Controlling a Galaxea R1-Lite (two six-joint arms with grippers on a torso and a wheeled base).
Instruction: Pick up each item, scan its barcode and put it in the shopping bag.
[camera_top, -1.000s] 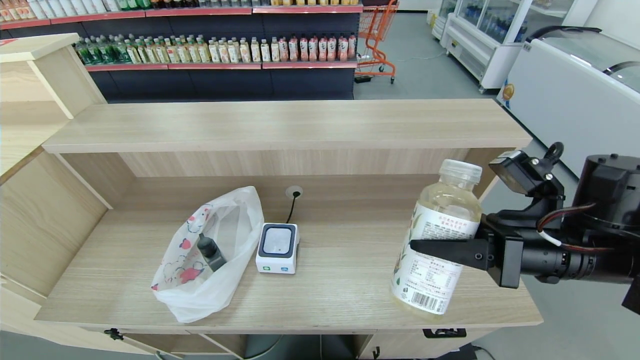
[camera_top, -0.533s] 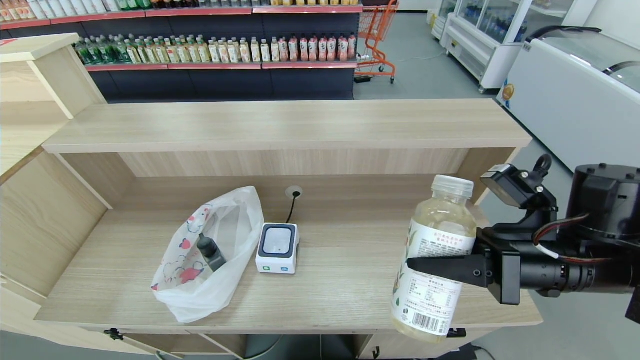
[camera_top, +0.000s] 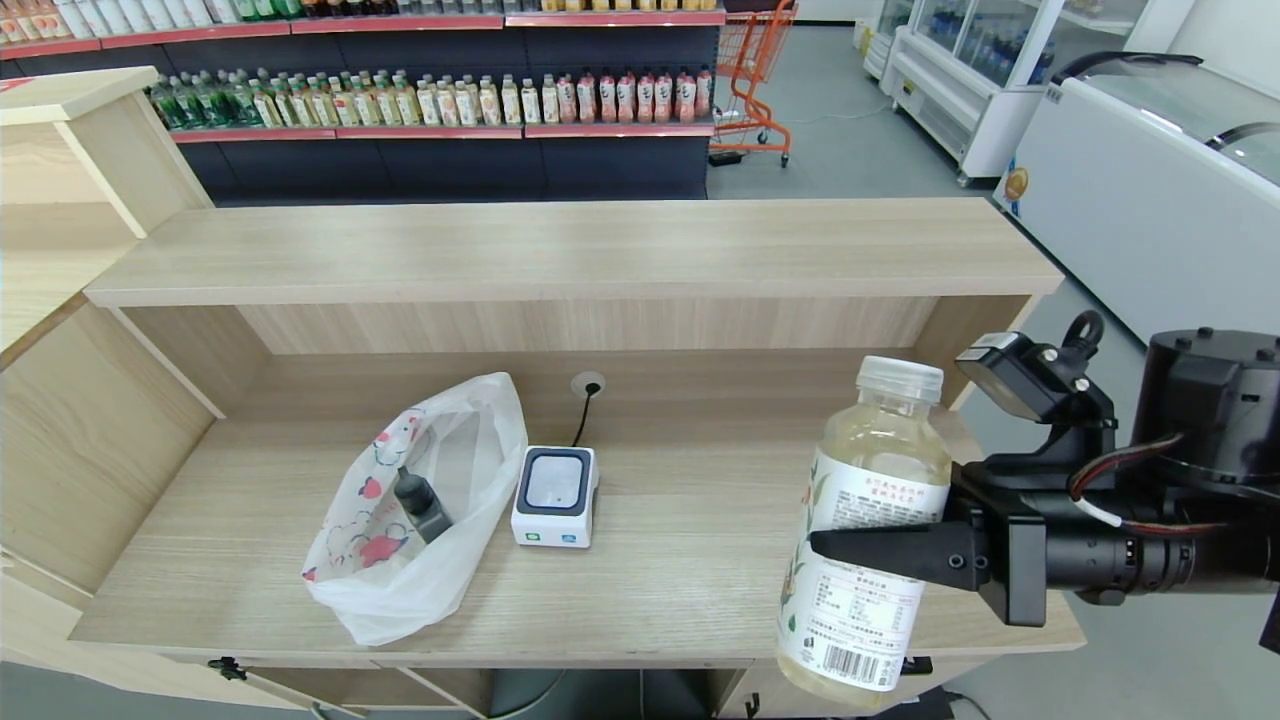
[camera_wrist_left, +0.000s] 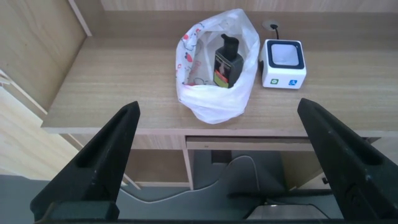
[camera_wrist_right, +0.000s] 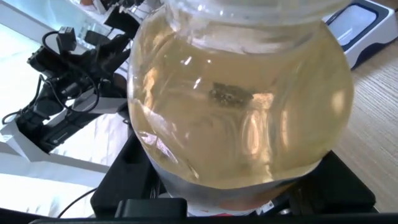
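Store shelves (camera_top: 430, 100) stocked with bottled drinks run behind the wooden checkout counter (camera_top: 700, 590), with an orange shopping cart (camera_top: 755, 70) and white freezers (camera_top: 1150, 170) farther back, off to the right of the barcode scanner (camera_top: 555, 495). Take that scanner as your landmark: it sits on the lower counter, window facing up, and its black cable (camera_top: 582, 420) runs to a round hole just behind it.

Just beside the scanner, on its left, lies the shopping bag (camera_top: 420, 510), a white plastic one with red prints and its mouth open. You can see a black pump bottle (camera_top: 420, 505) lying inside it.

Well to the right of the scanner, your right gripper (camera_top: 850, 540) is clamped around the middle of a clear drink bottle (camera_top: 870, 530) of pale yellow liquid. The bottle is close to upright, white cap on top, at the counter's front right corner (its barcode shows low on the label, facing the head camera).

Your left gripper (camera_wrist_left: 211, 180) hangs in front of the counter, nearer than the scanner and the bag, its black fingers (camera_wrist_left: 93, 168) spread wide apart with nothing between them.
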